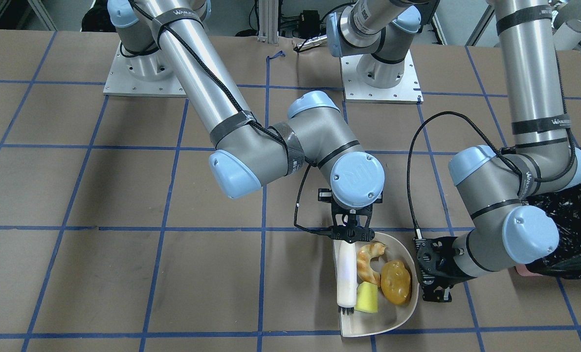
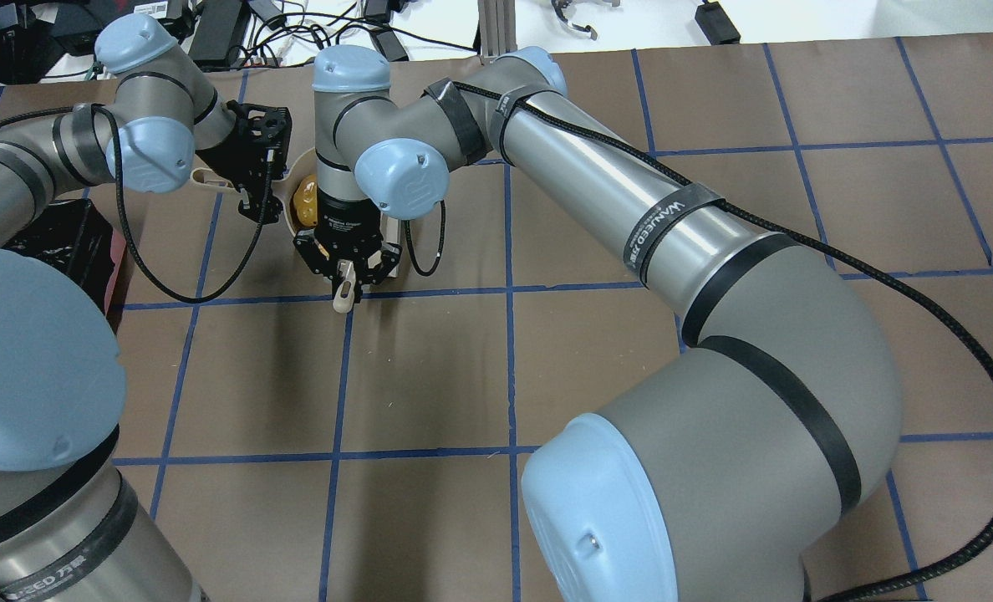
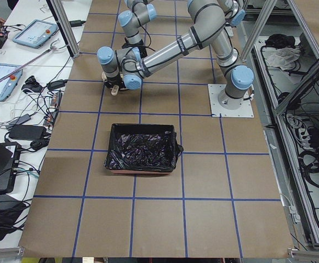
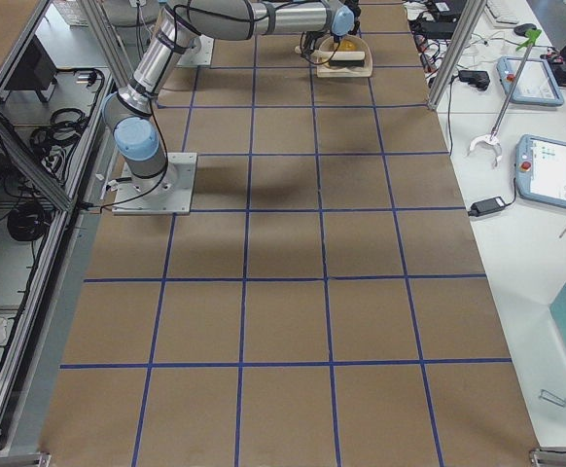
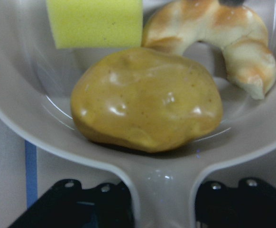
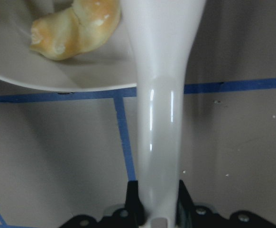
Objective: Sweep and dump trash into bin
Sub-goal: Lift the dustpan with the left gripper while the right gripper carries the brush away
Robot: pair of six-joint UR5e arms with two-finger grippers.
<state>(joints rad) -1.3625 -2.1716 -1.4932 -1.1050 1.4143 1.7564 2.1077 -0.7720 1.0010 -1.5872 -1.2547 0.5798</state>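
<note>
Past sweeping: clamps dustpan (image 1: 368, 325) of trash (image 1: 395, 282) in left jaws, brush (image 1: 346, 274) in right jaws. Needs level lift to bin (image 1: 574, 220) at frame's right

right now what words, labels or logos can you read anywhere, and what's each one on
"WANJEED", as best it reads: black strap on the right arm; also the left arm's strap.
"UR" logo: blue joint cap on the right arm.
White print on the right arm's black wrist housing: too small to read.
</note>
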